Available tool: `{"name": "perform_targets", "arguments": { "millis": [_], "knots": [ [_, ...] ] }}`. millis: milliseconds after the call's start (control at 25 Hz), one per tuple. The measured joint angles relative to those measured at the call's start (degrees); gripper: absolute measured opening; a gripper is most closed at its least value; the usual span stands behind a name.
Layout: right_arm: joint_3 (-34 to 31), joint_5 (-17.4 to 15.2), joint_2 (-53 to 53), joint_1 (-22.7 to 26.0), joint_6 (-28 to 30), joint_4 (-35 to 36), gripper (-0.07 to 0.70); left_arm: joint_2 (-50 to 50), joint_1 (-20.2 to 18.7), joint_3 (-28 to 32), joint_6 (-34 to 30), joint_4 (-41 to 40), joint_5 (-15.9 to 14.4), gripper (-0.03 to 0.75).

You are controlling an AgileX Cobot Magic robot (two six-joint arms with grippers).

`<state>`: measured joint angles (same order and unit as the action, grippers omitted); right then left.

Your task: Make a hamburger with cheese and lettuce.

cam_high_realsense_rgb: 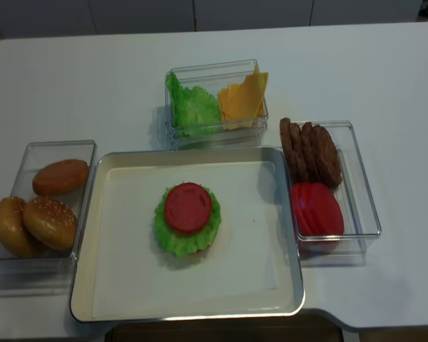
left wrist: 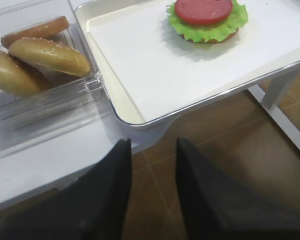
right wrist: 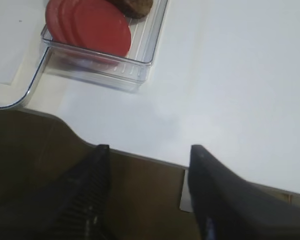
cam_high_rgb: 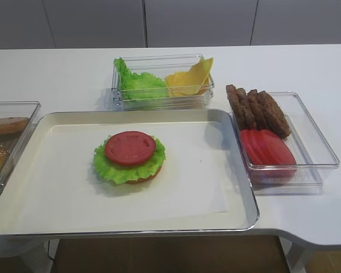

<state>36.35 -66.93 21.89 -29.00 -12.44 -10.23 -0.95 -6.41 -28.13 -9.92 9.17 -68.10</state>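
**Burger half built, cheese not yet on**

On the white metal tray (cam_high_rgb: 238,170) sits the hamburger (cam_high_rgb: 129,157): tan bun base, ruffled green lettuce (cam_high_rgb: 111,170), round red tomato slice (cam_high_rgb: 130,147). Pale-yellow cheese squares (cam_high_rgb: 190,78) wait in the clear tub behind the tray. Only the wrist views show the black left gripper (left wrist: 150,150), jaws partly open, and right gripper (right wrist: 149,150), jaws apart, both empty off the tray's front edge

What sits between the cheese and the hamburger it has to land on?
Only the cheese's clear bin wall and the tray's raised rim. Beyond them, bare tray liner leads to the hamburger, which has nothing above its tomato slice.
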Motion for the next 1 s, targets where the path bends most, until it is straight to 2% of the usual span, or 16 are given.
{"name": "perform_targets", "arguments": {
  "millis": [240, 600, 840, 1000],
  "knots": [
    [-2.64, 3.72, -6.25, 10.92, 8.68, 5.38, 0.397, 0.00, 0.00, 0.00, 0.00, 0.00, 0.00, 0.232],
    [-7.28, 5.17, -19.58, 20.94, 10.94, 9.13, 0.394, 0.00, 0.00, 0.00, 0.00, 0.00, 0.00, 0.232],
    [-7.33, 5.65, -22.73, 23.29, 16.33, 13.08, 0.394, 0.00, 0.00, 0.00, 0.00, 0.00, 0.00, 0.232],
    [-7.33, 5.54, -22.85, 23.29, 17.14, 13.99, 0.394, 0.00, 0.00, 0.00, 0.00, 0.00, 0.00, 0.232]
  ]
}}
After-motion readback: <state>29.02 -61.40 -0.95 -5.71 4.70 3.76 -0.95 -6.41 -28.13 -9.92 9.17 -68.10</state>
